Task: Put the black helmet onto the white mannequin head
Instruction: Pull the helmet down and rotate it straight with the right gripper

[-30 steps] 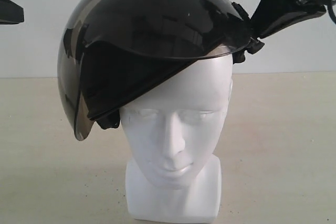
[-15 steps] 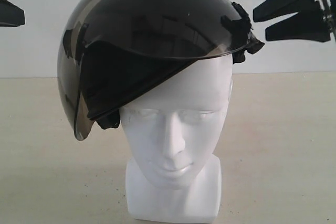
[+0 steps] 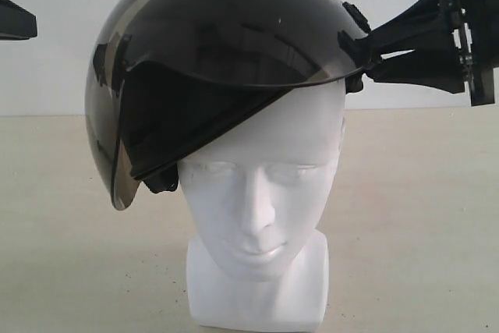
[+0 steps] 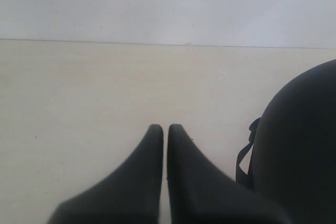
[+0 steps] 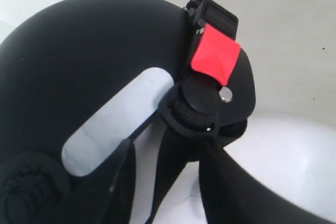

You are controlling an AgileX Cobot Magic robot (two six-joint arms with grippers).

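The black helmet (image 3: 226,37) sits tilted on the white mannequin head (image 3: 261,185). Its tinted visor hangs low on the left of the exterior view and its rim rides high on the right. My right gripper (image 3: 368,56) reaches in from the right, open, with one finger above and one below the helmet's side strap mount. In the right wrist view the right gripper (image 5: 168,148) straddles the black strap under the red tab (image 5: 215,56), with the white mannequin head (image 5: 283,150) below. My left gripper (image 4: 165,129) is shut on nothing, beside the black helmet (image 4: 299,145).
The head stands on a beige table (image 3: 421,216) before a white wall (image 3: 54,68). My left gripper (image 3: 15,5) hangs at the upper left edge of the exterior view, away from the helmet. A loose chin strap (image 4: 244,156) dangles from the helmet's rim.
My right gripper has turned and moved down, from close beside the helmet to its fingertips bracketing the side strap mount. The helmet and the left gripper have not visibly moved.
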